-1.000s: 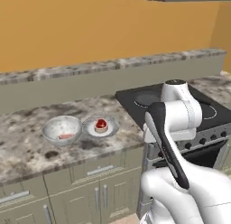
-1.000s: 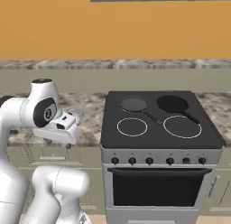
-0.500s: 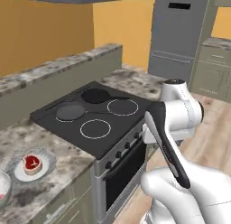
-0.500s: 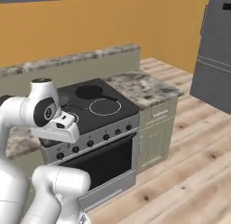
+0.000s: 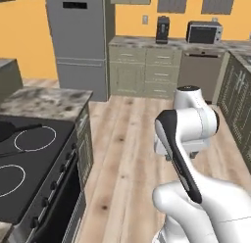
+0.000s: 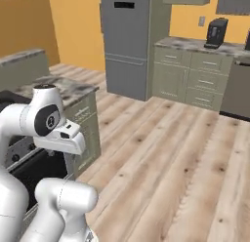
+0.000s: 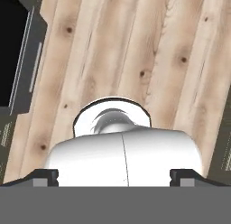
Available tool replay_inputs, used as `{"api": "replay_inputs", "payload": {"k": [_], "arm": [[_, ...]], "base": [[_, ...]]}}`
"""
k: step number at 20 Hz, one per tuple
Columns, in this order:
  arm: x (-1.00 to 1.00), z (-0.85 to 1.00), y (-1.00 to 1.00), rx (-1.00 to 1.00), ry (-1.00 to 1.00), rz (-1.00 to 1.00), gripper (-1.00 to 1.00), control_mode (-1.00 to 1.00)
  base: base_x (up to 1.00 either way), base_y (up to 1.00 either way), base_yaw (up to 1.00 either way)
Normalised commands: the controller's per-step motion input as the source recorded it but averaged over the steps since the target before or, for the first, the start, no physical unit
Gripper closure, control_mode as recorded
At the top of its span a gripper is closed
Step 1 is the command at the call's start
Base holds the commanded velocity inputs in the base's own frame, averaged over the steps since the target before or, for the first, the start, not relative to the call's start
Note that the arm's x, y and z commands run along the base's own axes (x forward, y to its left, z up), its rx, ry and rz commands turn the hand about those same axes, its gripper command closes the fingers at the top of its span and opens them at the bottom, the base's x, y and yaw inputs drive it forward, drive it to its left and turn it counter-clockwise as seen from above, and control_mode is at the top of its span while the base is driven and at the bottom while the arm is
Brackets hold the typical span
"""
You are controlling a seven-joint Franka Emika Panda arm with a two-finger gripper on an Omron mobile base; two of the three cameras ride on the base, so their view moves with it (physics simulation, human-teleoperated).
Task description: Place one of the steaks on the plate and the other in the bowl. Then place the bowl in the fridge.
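As the left base view faces the far end of the kitchen, the fridge (image 5: 78,43) stands tall and grey with its doors shut, left of a run of green cabinets (image 5: 142,65), and the stove (image 5: 34,173) sits well short of it at the lower left. No steak, plate or bowl appears here, so I cannot tell whether the sorting is finished; nothing looks carried.

In the right base view the fridge (image 6: 129,41) is again shut across the wooden floor (image 6: 171,153), so the last step, bowl into fridge, seems not yet done.

In the hand view the gripper (image 7: 115,178) points at floorboards well away from the fridge, its fingertips (image 7: 45,177) spread wide with nothing between them.
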Motion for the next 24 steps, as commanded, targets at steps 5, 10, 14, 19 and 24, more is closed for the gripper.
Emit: {"api": "replay_inputs", "payload": {"k": [5, 10, 14, 19, 24], "arm": [[0.00, 0.00, 0.00, 0.00, 0.00, 0.00, -1.00, 1.00], [0.00, 0.00, 0.00, 0.00, 0.00, 0.00, -1.00, 1.00], [0.00, 0.00, 0.00, 0.00, 0.00, 0.00, -1.00, 1.00], [0.00, 0.00, 0.00, 0.00, 0.00, 0.00, -1.00, 1.00], [0.00, 0.00, 0.00, 0.00, 0.00, 0.00, -1.00, 1.00]], "base": [[0.63, -0.61, -0.36], [1.00, -0.45, -0.03], [1.00, -0.40, 0.00], [1.00, -0.15, 0.05], [1.00, -0.32, 0.36]]}}
